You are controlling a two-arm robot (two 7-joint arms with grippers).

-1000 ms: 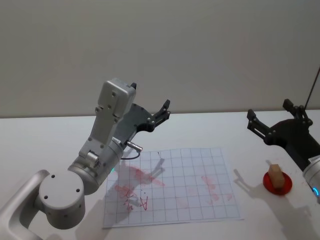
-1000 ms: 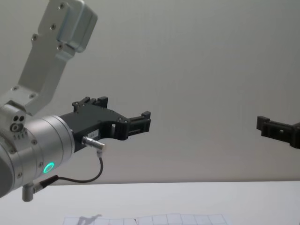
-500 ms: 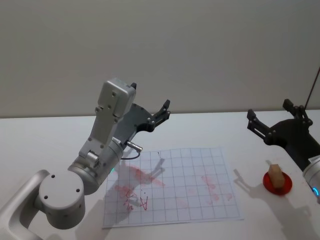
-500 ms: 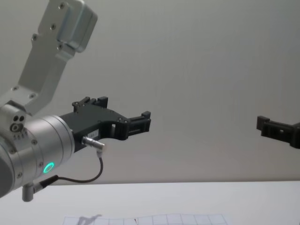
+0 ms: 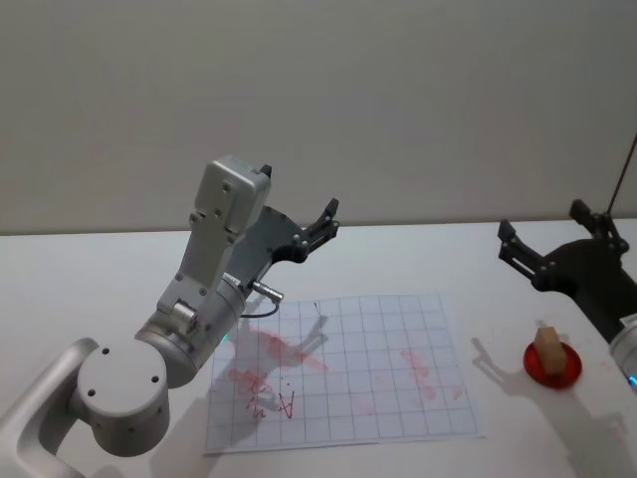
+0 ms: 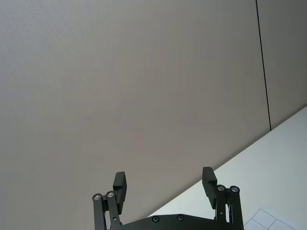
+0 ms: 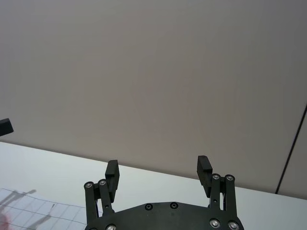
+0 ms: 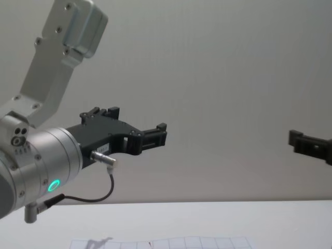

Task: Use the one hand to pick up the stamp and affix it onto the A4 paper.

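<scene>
Your right gripper [image 5: 541,221] hangs above the table [image 5: 100,269] at its right side, its 2 fingers spread wide and gripping nothing; the right wrist view shows the same gap [image 7: 158,165], with bare wall beyond it; the stamp [image 5: 545,346] stands upright on a round red pad [image 5: 567,370] on the table, below that gripper and back toward the robot from its fingertips, apart from them; the A4 paper [image 5: 378,398] lies flat to that gripper's left, lower down, smeared with red marks; your left gripper [image 5: 323,221] is held raised over the paper's far left corner, its 2 fingers also wide apart and empty [image 6: 164,175].
</scene>
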